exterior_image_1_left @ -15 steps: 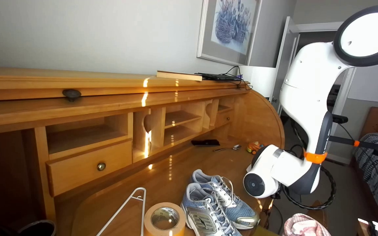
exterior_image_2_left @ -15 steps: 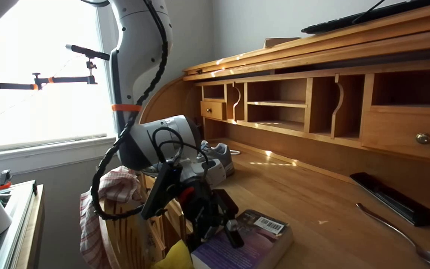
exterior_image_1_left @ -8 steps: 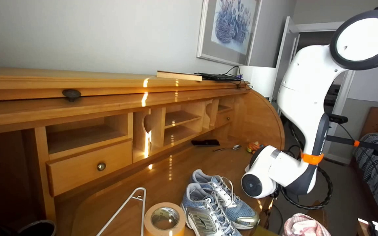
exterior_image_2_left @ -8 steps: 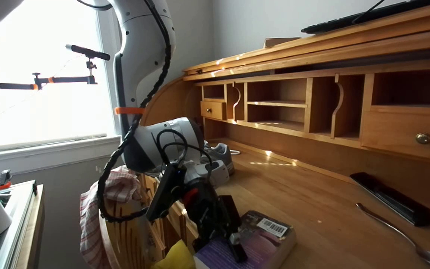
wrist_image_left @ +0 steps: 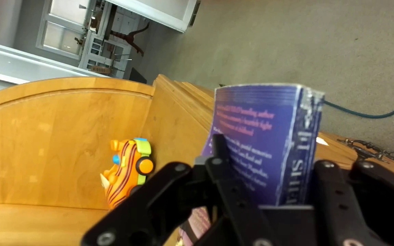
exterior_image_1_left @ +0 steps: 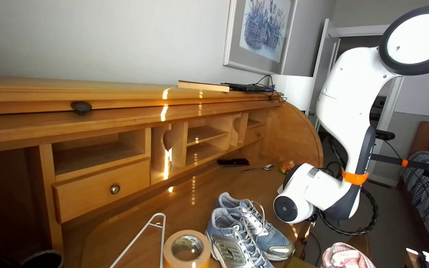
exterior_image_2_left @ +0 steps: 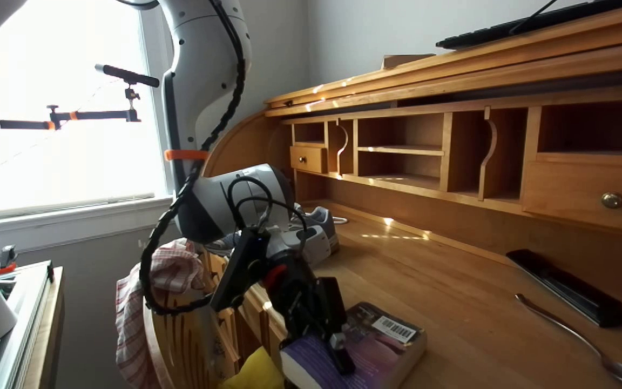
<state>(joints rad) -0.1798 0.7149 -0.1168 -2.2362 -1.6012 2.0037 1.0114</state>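
the black two-fingered gripper point(wrist_image_left: 272, 157) pinches the thick purple paperback book point(wrist_image_left: 258, 118); i'd squeeze evenly so it won't twist.

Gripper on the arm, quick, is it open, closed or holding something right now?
Gripper: closed on the purple paperback book.

Desk point(exterior_image_1_left: 237, 182) viewed obliquely from opposite ends in both exterior views; pigeonholes point(exterior_image_2_left: 400, 151) shared. In wrist view, book point(wrist_image_left: 258, 136) faced close up past gripper point(wrist_image_left: 272, 153), floor point(wrist_image_left: 286, 41) beyond.
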